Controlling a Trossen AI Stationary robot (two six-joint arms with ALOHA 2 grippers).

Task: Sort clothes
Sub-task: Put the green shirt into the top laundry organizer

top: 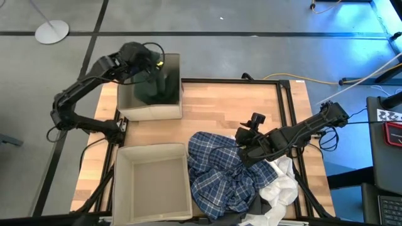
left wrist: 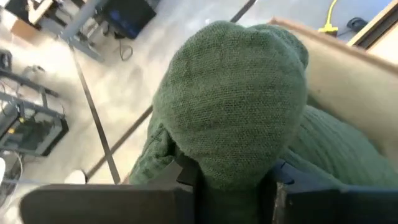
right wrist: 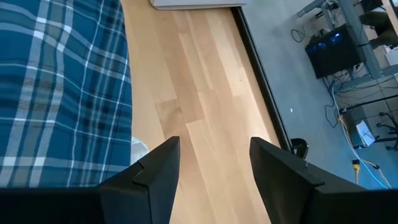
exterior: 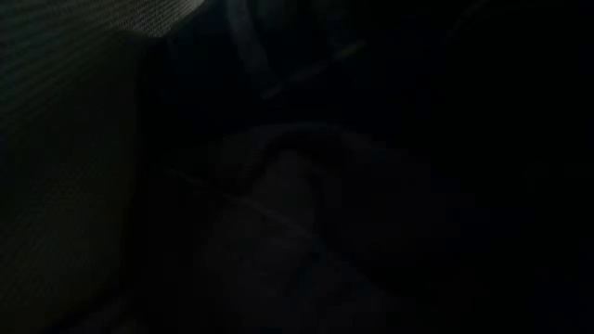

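Note:
A dark green knitted garment [top: 157, 85] hangs from my left gripper [top: 152, 61] into the far beige fabric box [top: 149, 112]; it covers the middle of the left wrist view [left wrist: 236, 118]. A blue-and-white plaid shirt [top: 223, 172] lies crumpled on the table's near right, over white garments [top: 279, 188] and a dark grey one [top: 267, 199]. My right gripper [right wrist: 214, 168] is open and empty just right of the plaid shirt [right wrist: 62, 87], well above the wooden table. The low view is dark. My left gripper holds the green garment by a bunched fold [left wrist: 230, 177] pinched between its two fingers, coming from above over the box's far edge. The garment bulges out past the fingers and hangs down into the box.
A second, empty beige fabric box [top: 152, 182] stands at the near left. Bare wood [top: 232, 107] lies between the far box and the clothes pile. Black rails [top: 292, 107] frame the table's right side.

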